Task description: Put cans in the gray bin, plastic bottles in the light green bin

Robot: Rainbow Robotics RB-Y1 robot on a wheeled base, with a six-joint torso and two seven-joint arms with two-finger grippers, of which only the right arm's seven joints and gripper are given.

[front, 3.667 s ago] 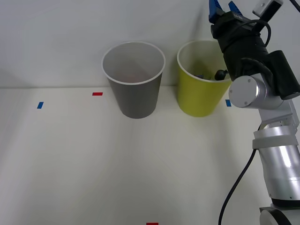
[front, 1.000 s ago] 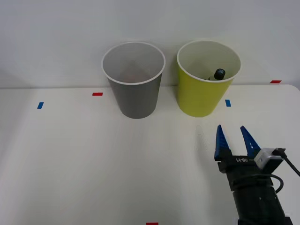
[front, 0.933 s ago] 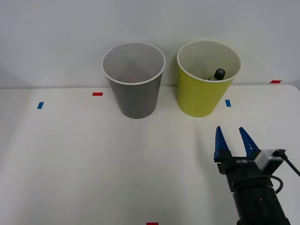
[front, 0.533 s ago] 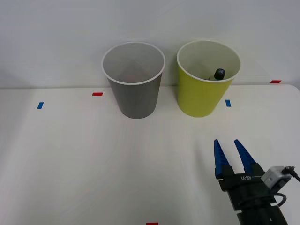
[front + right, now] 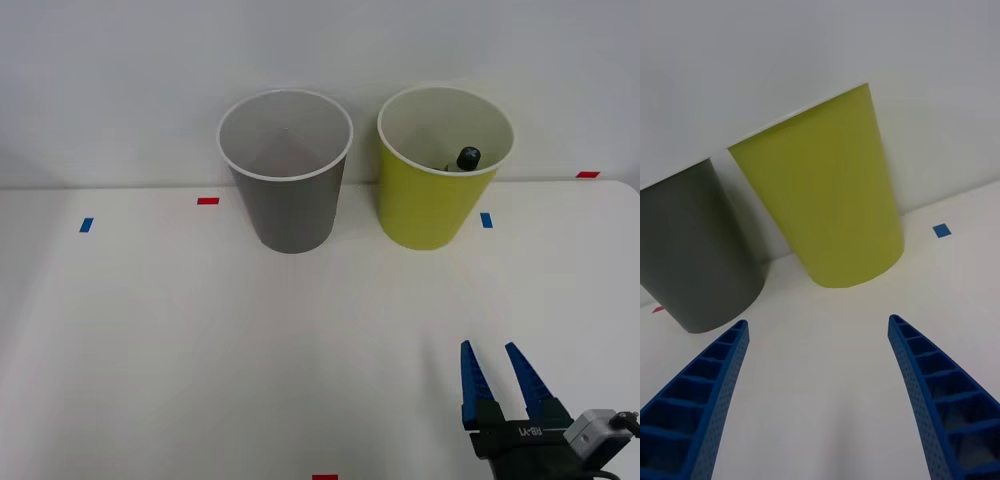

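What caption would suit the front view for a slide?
Open blue ribbed right gripper low over the white table, before the tall gray bin and yellow-green bin holding a black-capped bottle.

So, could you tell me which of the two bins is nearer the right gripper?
The light green bin, with a black bottle cap showing inside; the gray bin stands farther left of the right gripper.

White table, red tape marks, blue tape marks, pale wall

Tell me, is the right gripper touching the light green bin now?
Apart. In the front view the right gripper is low and near, with bare table between its open blue fingers and the light green bin.
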